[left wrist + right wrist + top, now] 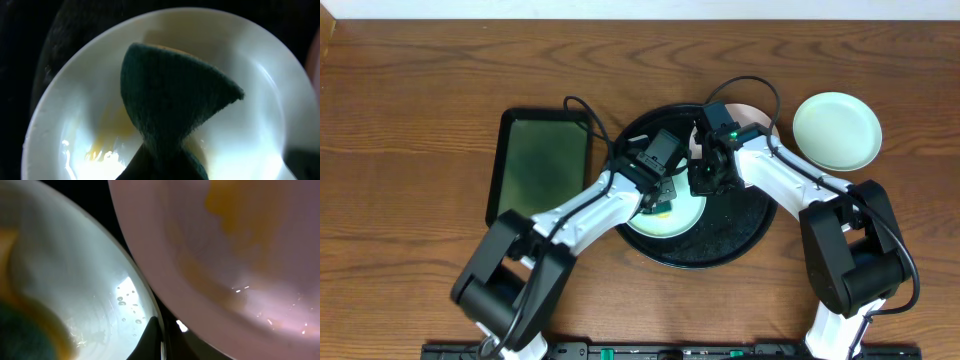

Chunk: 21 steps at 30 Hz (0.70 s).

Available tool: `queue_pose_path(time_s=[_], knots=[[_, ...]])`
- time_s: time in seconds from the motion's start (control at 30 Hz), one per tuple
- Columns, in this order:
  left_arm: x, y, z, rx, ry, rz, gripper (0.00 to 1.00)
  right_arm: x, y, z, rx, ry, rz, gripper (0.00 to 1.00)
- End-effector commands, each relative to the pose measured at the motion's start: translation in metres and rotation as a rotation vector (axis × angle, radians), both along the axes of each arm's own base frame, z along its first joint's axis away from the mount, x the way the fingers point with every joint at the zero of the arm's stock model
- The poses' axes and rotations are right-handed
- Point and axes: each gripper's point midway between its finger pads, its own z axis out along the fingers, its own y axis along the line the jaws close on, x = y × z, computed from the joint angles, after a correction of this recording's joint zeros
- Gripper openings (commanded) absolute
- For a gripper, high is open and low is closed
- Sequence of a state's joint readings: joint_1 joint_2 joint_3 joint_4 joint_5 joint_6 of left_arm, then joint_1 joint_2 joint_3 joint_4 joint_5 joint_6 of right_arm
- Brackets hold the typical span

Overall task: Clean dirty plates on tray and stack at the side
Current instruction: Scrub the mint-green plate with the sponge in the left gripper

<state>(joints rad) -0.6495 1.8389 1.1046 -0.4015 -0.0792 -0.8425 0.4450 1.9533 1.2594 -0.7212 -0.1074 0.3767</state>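
Clamped on the dark green sponge (170,95), the left end effector (663,196) should scrub the smeared pale round plate (260,60) firmly, the closed right end effector (705,185) steadying it.

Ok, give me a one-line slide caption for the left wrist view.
Folded green sponge over a wet pale plate with yellow residue, on the black tray.

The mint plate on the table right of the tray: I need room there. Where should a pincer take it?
Probably the rim of the mint plate, from above at its near edge: it lies flat and shallow, so only the raised lip gives a pinch, one finger inside, one outside.
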Motion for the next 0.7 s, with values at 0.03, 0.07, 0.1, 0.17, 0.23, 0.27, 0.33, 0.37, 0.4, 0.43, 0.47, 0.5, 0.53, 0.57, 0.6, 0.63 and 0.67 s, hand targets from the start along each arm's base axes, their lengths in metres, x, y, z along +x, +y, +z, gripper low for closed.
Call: queue_pose_path(time_s=[0.03, 0.07, 0.1, 0.17, 0.23, 0.27, 0.33, 0.37, 0.4, 0.43, 0.47, 0.5, 0.53, 0.57, 0.6, 0.63, 0.67], knots=[[0.007, 0.008, -0.017, 0.047, -0.017, 0.052, 0.08, 0.009, -0.034, -0.015, -0.135, -0.013, -0.069, 0.01], [0.006, 0.009, -0.020, 0.058, -0.013, 0.045, 0.08, 0.009, -0.034, -0.015, -0.136, -0.013, -0.069, 0.01], [0.007, 0.012, -0.021, 0.079, -0.015, 0.024, 0.08, 0.009, -0.034, -0.015, -0.137, -0.011, -0.069, 0.01], [0.010, 0.026, -0.021, 0.152, -0.031, 0.014, 0.08, 0.008, -0.035, -0.015, -0.137, -0.009, -0.069, 0.01], [0.014, 0.054, -0.014, 0.270, -0.061, 0.058, 0.08, 0.009, -0.034, -0.015, -0.137, -0.010, -0.069, 0.01], [0.015, 0.066, -0.010, 0.318, -0.071, 0.077, 0.08, 0.009, -0.035, -0.015, -0.137, -0.010, -0.069, 0.01], [0.017, 0.087, 0.001, 0.401, -0.089, 0.112, 0.08, 0.008, -0.035, -0.015, -0.137, -0.009, -0.069, 0.01], [0.018, 0.095, 0.008, 0.426, -0.096, 0.127, 0.08, 0.008, -0.034, -0.015, -0.137, -0.010, -0.068, 0.01], [0.019, 0.101, 0.015, 0.440, -0.104, 0.140, 0.08, 0.008, -0.034, -0.015, -0.136, -0.009, -0.067, 0.01], [0.020, 0.105, 0.021, 0.440, -0.111, 0.152, 0.08, 0.008, -0.033, -0.015, -0.134, -0.008, -0.066, 0.01], [0.021, 0.107, 0.025, 0.432, -0.119, 0.161, 0.08, 0.008, -0.033, -0.015, -0.133, -0.008, -0.066, 0.01], [0.023, 0.108, 0.031, 0.417, -0.130, 0.169, 0.08, 0.008, -0.033, -0.015, -0.130, -0.007, -0.066, 0.01], [0.024, 0.106, 0.036, 0.392, -0.139, 0.172, 0.08, 0.008, -0.033, -0.015, -0.130, -0.007, -0.066, 0.01], [0.025, 0.101, 0.040, 0.356, -0.144, 0.170, 0.08, 0.008, -0.033, -0.015, -0.131, -0.007, -0.066, 0.01], [0.025, 0.094, 0.043, 0.312, -0.145, 0.163, 0.08, 0.008, -0.033, -0.015, -0.130, -0.007, -0.066, 0.01], [0.026, 0.085, 0.044, 0.258, -0.141, 0.150, 0.08, 0.008, -0.032, -0.015, -0.130, -0.007, -0.065, 0.01], [0.026, 0.074, 0.044, 0.198, -0.131, 0.134, 0.08, 0.008, -0.032, -0.015, -0.130, -0.007, -0.065, 0.01]])
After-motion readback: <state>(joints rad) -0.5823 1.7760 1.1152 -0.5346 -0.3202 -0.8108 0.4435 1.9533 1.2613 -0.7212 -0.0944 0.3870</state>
